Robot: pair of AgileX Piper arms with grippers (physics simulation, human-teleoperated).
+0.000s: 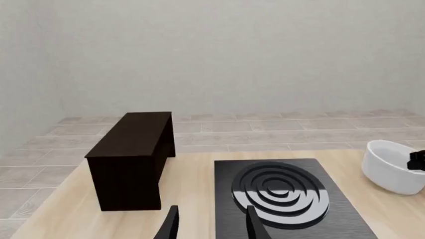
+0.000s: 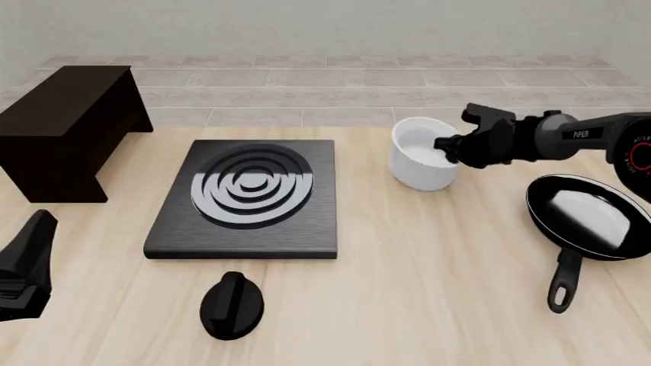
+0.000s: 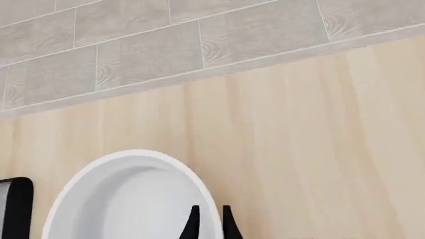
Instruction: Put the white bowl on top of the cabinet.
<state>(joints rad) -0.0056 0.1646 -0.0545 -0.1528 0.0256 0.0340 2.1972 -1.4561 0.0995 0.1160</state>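
Note:
The white bowl [image 2: 419,162] stands right of the stove plate, slightly tilted; it also shows in the left wrist view [image 1: 391,167] and the right wrist view [image 3: 126,199]. My right gripper [image 2: 444,145] [image 3: 210,224] is shut on the bowl's right rim, one finger inside and one outside. The dark brown cabinet [image 2: 66,122] [image 1: 133,149] stands at the far left with its flat top bare. My left gripper [image 2: 26,263] [image 1: 211,226] is open and empty, low at the near left, pointing between the cabinet and the stove plate.
A black stove plate [image 2: 246,194] with silver rings lies in the middle. A black frying pan [image 2: 582,217] lies at the right, handle toward me. A black knob [image 2: 232,305] lies near the front edge.

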